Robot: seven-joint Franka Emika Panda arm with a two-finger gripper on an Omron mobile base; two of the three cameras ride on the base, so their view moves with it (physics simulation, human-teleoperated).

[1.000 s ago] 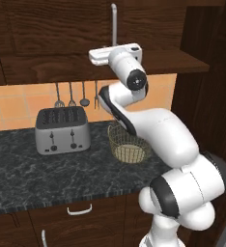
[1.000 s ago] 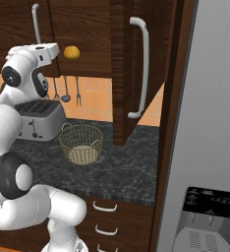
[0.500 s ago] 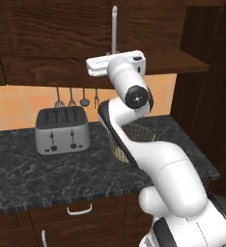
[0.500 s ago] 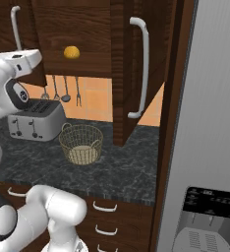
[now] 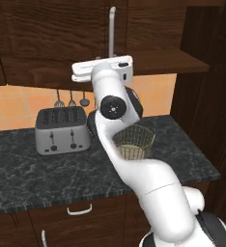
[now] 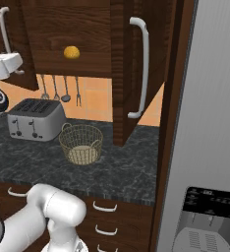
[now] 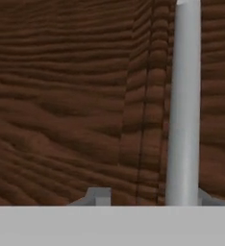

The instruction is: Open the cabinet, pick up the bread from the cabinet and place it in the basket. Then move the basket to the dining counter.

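The cabinet (image 6: pixel 72 29) has its right door (image 6: pixel 124 74) swung open and its left door (image 5: pixel 62 38) partly open. The bread (image 6: pixel 71 52), a small golden bun, lies on the shelf inside the open half. On the black counter below stands the wire basket (image 6: pixel 81 143) (image 5: pixel 134 142), with nothing in it. My gripper (image 7: pixel 150 197) is open, hard up against the left door. That door's silver bar handle (image 7: pixel 184 105) rises between the fingertips, close to the right one. My white hand (image 5: pixel 103 70) sits just under the handle's lower end (image 5: pixel 111 53). The dining counter is out of view.
A silver toaster (image 5: pixel 62 129) stands left of the basket, with utensils (image 6: pixel 60 91) hanging on the tiled wall behind. A tall grey fridge (image 6: pixel 210 123) closes off the right side. Drawers (image 5: pixel 78 210) run under the counter's front edge.
My hand has swung left and slightly down, together with the left door's handle. The elbow has come forward. Bread, basket and right door have not moved; the left door has swung further open.
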